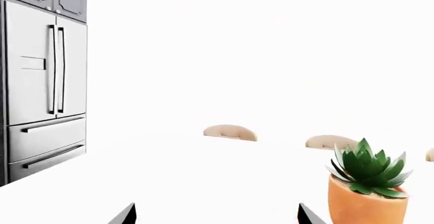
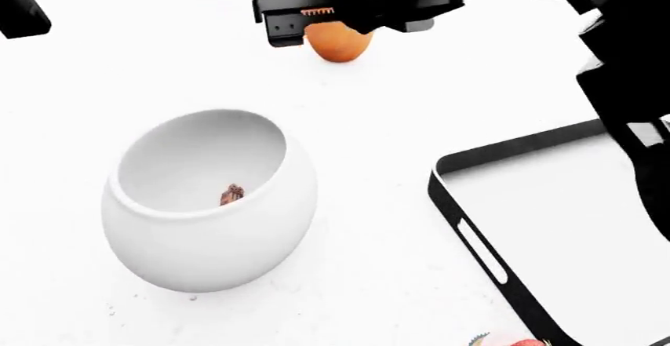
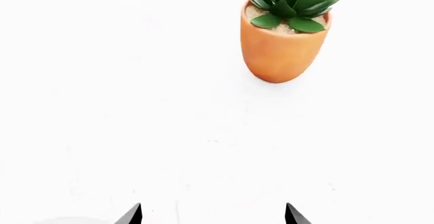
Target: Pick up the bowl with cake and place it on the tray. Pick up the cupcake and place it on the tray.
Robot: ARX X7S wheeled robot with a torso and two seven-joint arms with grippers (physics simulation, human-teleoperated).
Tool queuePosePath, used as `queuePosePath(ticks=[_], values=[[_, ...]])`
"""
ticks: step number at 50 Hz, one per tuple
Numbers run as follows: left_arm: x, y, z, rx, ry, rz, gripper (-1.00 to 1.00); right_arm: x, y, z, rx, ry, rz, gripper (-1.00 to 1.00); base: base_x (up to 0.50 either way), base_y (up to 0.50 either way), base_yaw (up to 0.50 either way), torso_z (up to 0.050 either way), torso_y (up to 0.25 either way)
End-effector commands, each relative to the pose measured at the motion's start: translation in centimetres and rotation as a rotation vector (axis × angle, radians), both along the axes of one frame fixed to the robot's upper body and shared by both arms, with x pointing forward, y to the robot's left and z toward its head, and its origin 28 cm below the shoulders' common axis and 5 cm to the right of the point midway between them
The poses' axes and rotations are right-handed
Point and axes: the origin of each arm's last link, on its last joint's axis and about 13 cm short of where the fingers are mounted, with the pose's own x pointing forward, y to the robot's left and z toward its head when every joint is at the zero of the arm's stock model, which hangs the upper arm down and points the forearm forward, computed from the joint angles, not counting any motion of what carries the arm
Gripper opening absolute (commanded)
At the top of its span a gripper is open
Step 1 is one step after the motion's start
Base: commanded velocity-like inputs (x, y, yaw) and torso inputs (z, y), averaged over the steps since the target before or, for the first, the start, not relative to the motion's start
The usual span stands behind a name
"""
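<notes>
The bowl [image 2: 209, 201] stands on the white table [image 2: 125, 71], tilted, with a brown cake piece [image 2: 231, 194] inside. The tray [image 2: 466, 228] lies just right of the bowl; the cupcake [image 2: 510, 340] (barely in view) sits nearer the robot, beside the tray. Beyond the bowl, the right gripper [image 3: 211, 215] hangs spread and empty before the potted plant [image 3: 286, 31]. The left gripper [image 1: 215, 215] is likewise spread, holding nothing.

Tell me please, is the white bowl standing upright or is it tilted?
Tilted. In the head view the bowl leans on the table, its opening turned up and away, and the small brown cake piece lies low against its near inner wall.
</notes>
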Motion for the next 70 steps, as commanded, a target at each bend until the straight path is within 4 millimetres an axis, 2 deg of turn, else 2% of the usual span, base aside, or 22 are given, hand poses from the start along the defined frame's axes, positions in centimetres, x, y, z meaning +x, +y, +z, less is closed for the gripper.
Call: queuePosePath(ticks=[1, 11, 29, 39, 51, 70], values=[[0.1, 0.3, 0.1, -0.012, 0.004, 0.009, 1.00, 0.8, 1.4, -2.6, -0.050, 0.089, 0.041, 1.00, 0.00, 0.00, 0.00, 0.000, 0.000], [0.0, 0.3, 0.1, -0.016, 0.004, 0.005, 1.00, 0.8, 2.0, -4.5, -0.062, 0.145, 0.067, 1.00, 0.00, 0.00, 0.00, 0.000, 0.000], [0.0, 0.5, 0.3, -0.024, 0.004, 0.008, 1.00, 1.3, 4.0, -4.2, 0.045, 0.216, 0.123, 1.00, 0.00, 0.00, 0.00, 0.000, 0.001], [0.2, 1.0, 0.5, -0.039, 0.002, 0.032, 1.00, 0.8, 5.1, -4.7, 0.070, 0.244, 0.167, 1.00, 0.00, 0.00, 0.00, 0.000, 0.000], [0.2, 1.1, 0.6, -0.051, 0.002, 0.030, 1.00, 1.4, 5.0, -7.2, 0.049, 0.302, 0.152, 1.00, 0.00, 0.00, 0.00, 0.000, 0.000], [0.2, 1.4, 1.0, -0.066, -0.010, 0.039, 1.00, 0.6, 5.3, -8.8, 0.018, 0.418, 0.217, 1.00, 0.00, 0.00, 0.00, 0.000, 0.000]])
